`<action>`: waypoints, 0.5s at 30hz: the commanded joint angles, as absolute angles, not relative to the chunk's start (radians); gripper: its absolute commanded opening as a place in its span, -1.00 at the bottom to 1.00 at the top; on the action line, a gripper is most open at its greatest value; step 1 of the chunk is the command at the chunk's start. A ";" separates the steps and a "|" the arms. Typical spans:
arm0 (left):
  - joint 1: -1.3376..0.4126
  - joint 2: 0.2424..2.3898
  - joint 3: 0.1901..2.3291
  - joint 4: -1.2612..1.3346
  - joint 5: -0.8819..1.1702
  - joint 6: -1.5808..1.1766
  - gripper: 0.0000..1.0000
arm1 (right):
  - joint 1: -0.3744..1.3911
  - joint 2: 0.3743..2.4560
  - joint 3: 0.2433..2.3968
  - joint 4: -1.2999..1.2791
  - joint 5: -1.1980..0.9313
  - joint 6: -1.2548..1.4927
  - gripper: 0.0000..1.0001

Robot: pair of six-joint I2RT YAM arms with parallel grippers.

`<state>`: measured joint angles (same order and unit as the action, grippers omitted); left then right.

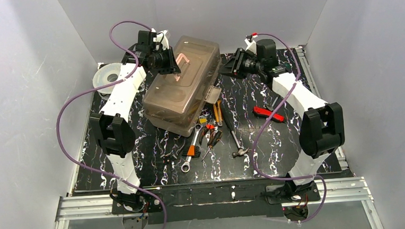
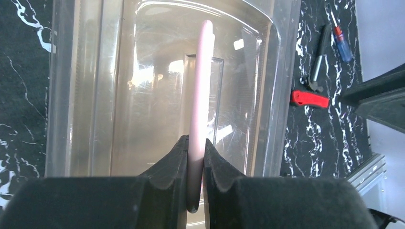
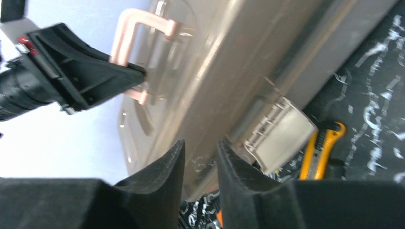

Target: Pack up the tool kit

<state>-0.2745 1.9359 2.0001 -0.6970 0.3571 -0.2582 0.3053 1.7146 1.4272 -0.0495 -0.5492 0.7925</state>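
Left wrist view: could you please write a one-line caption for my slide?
Left gripper shut on the toolbox's pink handle above its smoky lid, red knife on the table beyond.

smoky-lidded tan plastic toolbox [image 2: 95,95] cropped by left wrist view, near end of pink bar handle [image 2: 203,71] buried in left claw [image 2: 195,141]

This is a robotics lab cell. Plain pale panels [image 1: 17,78] wall in a black marbled tabletop [image 1: 151,173] left, right and far; aluminium rails [image 1: 83,204] at the near edge carry two robot arms [image 1: 118,135]
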 commanded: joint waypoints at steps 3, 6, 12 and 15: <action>-0.312 1.795 1.937 -0.509 0.374 -0.438 -1.00 | 0.284 1.666 1.309 0.046 -0.578 0.767 0.21; -0.313 1.764 1.925 -0.484 0.350 -0.454 -1.00 | 0.284 1.666 1.271 0.073 -0.586 0.773 0.33; -0.277 1.717 1.891 -0.451 0.379 -0.513 -1.00 | 0.284 1.700 1.241 0.141 -0.624 0.815 0.39; -0.239 1.679 1.816 -0.380 0.432 -0.577 -1.00 | 0.283 1.728 1.238 0.199 -0.659 0.859 0.48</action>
